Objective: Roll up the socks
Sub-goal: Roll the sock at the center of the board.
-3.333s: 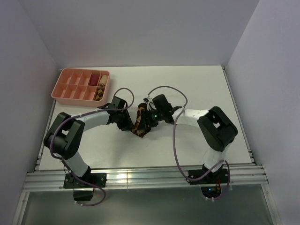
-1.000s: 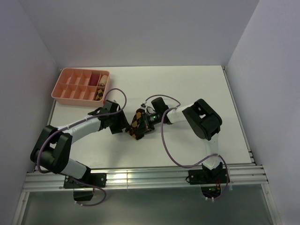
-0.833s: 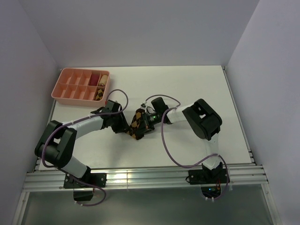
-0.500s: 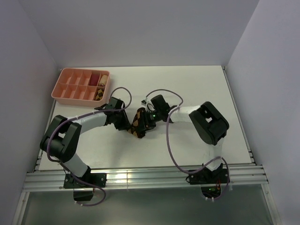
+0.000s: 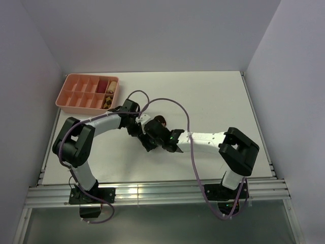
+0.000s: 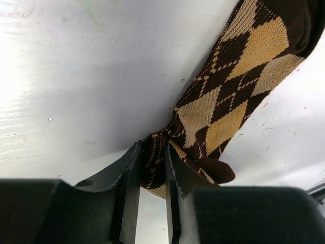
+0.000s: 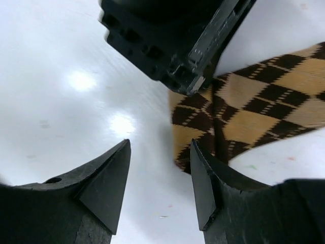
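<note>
The socks, dark brown with tan argyle diamonds, lie as one strip on the white table; I cannot tell the two apart. My left gripper is shut on the strip's bunched near end. In the top view the left gripper is at mid-table, and only a dark tip of the socks shows past the arms. My right gripper stands open just beside the socks' edge with nothing between its fingers. From above, the right gripper is right against the left one.
A pink compartment tray stands at the back left, with reddish and beige rolls in its right-hand cells. The left gripper's black body fills the top of the right wrist view. Grey walls close in the table.
My right gripper has opened and let go of the socks, and it has turned almost in place. My left gripper has closed on the socks' end.
</note>
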Robot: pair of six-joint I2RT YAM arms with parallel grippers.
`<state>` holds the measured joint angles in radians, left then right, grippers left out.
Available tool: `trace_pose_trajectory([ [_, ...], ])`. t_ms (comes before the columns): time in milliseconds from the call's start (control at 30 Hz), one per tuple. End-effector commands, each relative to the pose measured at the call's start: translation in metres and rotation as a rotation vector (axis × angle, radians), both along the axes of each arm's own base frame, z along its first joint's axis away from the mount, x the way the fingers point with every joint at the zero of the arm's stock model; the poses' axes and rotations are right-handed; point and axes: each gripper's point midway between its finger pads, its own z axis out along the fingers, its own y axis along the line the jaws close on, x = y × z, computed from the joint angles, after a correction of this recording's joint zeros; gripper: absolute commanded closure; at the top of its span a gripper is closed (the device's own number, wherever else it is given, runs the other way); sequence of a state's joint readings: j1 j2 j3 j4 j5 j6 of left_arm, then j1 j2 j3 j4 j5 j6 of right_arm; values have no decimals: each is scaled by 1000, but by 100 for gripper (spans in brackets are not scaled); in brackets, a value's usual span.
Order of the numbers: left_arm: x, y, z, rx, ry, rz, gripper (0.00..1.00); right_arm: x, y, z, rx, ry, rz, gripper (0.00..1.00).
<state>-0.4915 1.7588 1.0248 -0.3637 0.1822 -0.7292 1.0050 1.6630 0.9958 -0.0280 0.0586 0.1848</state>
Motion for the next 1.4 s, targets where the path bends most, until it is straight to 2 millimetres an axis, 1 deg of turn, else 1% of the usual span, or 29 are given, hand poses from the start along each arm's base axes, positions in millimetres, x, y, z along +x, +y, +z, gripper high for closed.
trace_pose_trajectory([
  [0,-9,15,-21,112,41,-47,73,22,-14,-1,-161,-184,-66,43],
  [167,-5,14,-18,121,33,-73,73,27,-19,-10,-232,-246,-97,43],
  [367,-3,10,-17,111,35,-102,73,24,-20,-36,-291,-224,-62,50],
  [433,-3,9,-14,104,31,-107,72,21,-21,-49,-313,-203,-50,53],
  [533,2,5,-8,94,14,-114,71,17,-22,-61,-325,-182,-34,64],
  [567,4,4,-5,91,7,-122,71,16,-21,-62,-319,-174,-27,76],
  [633,7,2,-1,85,-5,-127,69,8,-14,-60,-279,-141,8,87],
  [667,9,1,2,79,-14,-130,66,7,-10,-54,-255,-133,17,95],
  [700,11,1,5,78,-25,-130,64,5,-8,-53,-240,-119,25,99],
  [733,13,0,7,78,-32,-128,62,2,-6,-52,-225,-96,27,100],
  [767,16,-1,11,73,-44,-124,58,-4,2,-48,-187,-56,62,100],
  [800,19,-1,14,71,-58,-118,56,-2,1,-47,-168,-26,59,100],
  [833,22,-2,21,61,-79,-111,51,-5,2,-48,-143,22,60,100],
  [867,24,-1,25,52,-85,-90,48,-13,8,-48,-100,86,99,100],
  [900,27,1,30,48,-98,-74,45,-15,10,-48,-75,128,107,100],
  [933,31,1,40,31,-127,-55,40,-10,6,-49,-42,181,80,100],
  [967,32,5,43,19,-127,-14,38,-21,11,-50,4,266,125,100],
  [1000,34,7,55,0,-154,11,37,-22,9,-52,27,315,127,100],
  [1033,38,11,60,-8,-173,41,35,-13,5,-51,71,364,89,100],
  [1067,37,19,59,-15,-160,100,34,-14,3,-57,89,418,88,100],
  [1100,38,24,70,-28,-183,130,34,-20,5,-56,132,492,96,100],
  [1133,35,33,66,-11,-172,186,32,-14,2,-55,167,526,86,100],
  [1167,36,41,68,-10,-179,218,32,-14,1,-60,178,569,81,100],
  [1200,35,44,76,-22,-198,239,31,-19,3,-57,214,633,97,100],
  [1233,32,49,72,-26,-189,264,31,-16,0,-58,231,671,85,100],
  [1267,29,50,72,-31,-189,271,31,-17,0,-64,239,715,78,100],
  [1300,25,50,77,-46,-197,272,31,-21,1,-61,265,778,83,100],
  [1333,16,49,69,-59,-168,270,31,-22,0,-62,275,809,80,100],
  [1367,13,48,69,-75,-169,269,31,-18,1,-64,301,826,78,100],
])
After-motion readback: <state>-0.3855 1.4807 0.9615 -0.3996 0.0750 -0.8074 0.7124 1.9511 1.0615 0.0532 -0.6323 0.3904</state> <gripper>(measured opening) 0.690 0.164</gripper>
